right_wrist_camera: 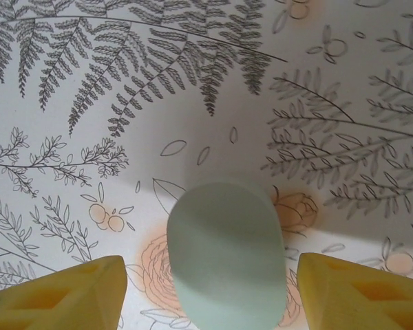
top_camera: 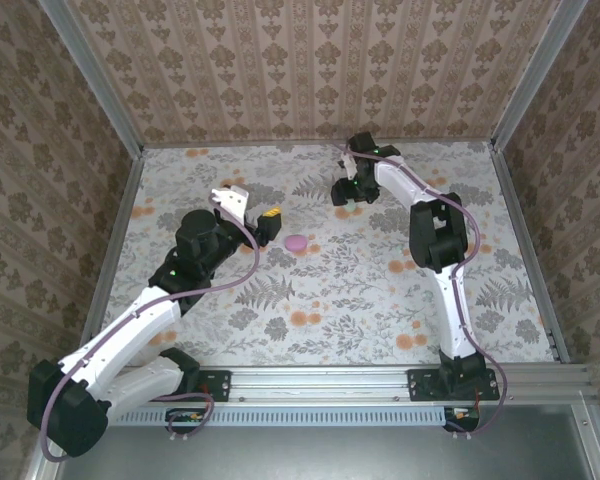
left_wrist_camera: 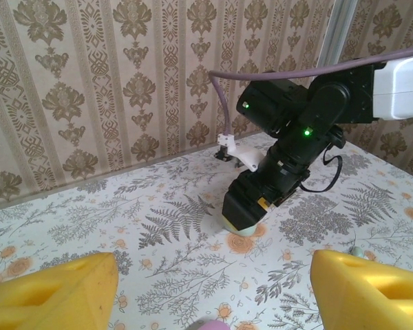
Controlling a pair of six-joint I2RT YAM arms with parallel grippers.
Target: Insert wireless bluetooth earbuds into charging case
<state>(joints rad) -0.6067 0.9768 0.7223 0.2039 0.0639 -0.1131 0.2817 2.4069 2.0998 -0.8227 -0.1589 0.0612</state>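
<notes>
The desk [top_camera: 330,300] carries a floral and fern print and is enclosed on three sides by patterned walls [top_camera: 310,70], with a metal rail [top_camera: 330,380] along the near edge. The right tool [top_camera: 347,195] is positioned at the far centre of the desk, pointing down over a mint-green case [top_camera: 351,204]. In the right wrist view the right tool [right_wrist_camera: 210,275] is open: one yellow finger [right_wrist_camera: 62,295] stands on each side of the mint-green case [right_wrist_camera: 224,254], with bare desk visible in both gaps, so neither finger touches it. The case lies closed and flat on the desk. The left tool [top_camera: 252,208] is located left of centre and is also open. In the left wrist view the left tool [left_wrist_camera: 213,275] faces the right tool [left_wrist_camera: 246,213] across clear desk and holds nothing between its fingers. The mint-green case [left_wrist_camera: 238,229] shows just under the right tool's tip. A purple cable [left_wrist_camera: 224,103] loops beside the right arm. A pink case [top_camera: 297,243] lies on the desk between the two tools, just beside the left one. The earbuds are too small to tell apart from the printed pattern. A pale speck [left_wrist_camera: 356,252] on the desk near the left tool's right finger cannot be identified.
</notes>
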